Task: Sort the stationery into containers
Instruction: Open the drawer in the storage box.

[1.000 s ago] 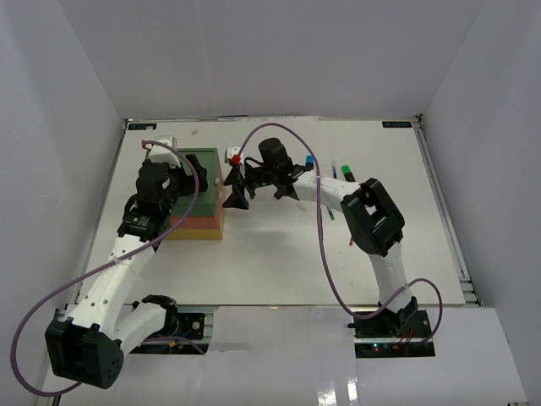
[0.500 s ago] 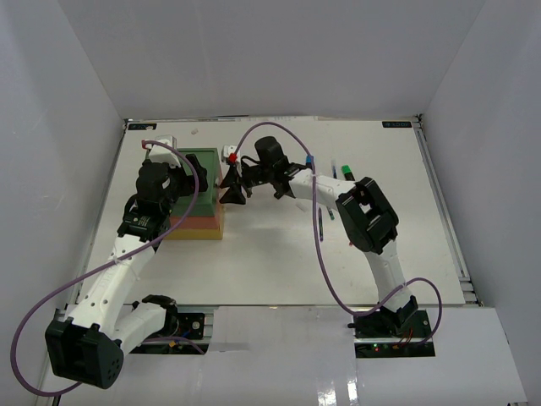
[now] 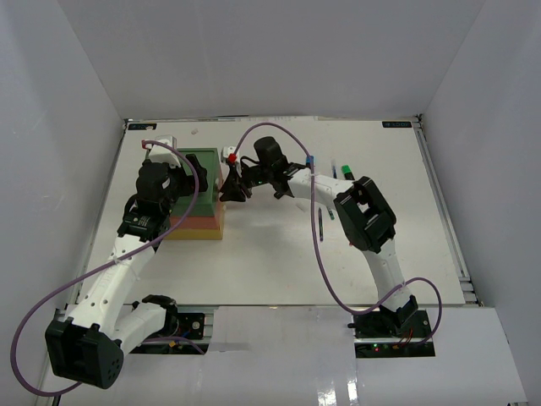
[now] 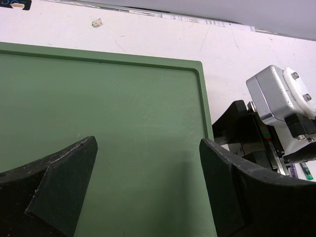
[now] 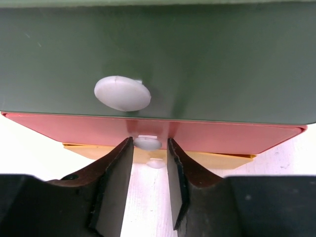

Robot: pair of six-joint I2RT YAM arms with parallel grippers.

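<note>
The containers (image 3: 196,173) are a stack of green, red-orange and yellow drawers at the table's left. In the right wrist view I see its front: green drawer (image 5: 207,59), red drawer (image 5: 237,133) and yellow drawer (image 5: 217,159), each with a white knob. My right gripper (image 5: 150,144) has its fingers close on both sides of the red drawer's knob (image 5: 147,143). My left gripper (image 4: 148,148) hangs wide open above the green top (image 4: 98,108), holding nothing. Stationery lies to the right: a blue-capped highlighter (image 3: 310,159), a green-capped one (image 3: 346,172) and thin pens (image 3: 330,211).
The right arm's wrist (image 4: 281,98) sits just off the stack's right edge. A small clear bit (image 4: 97,22) lies on the table behind the stack. White walls enclose the table on three sides.
My right gripper has narrowed its jaws round the red drawer's knob. The left arm has stayed put.
</note>
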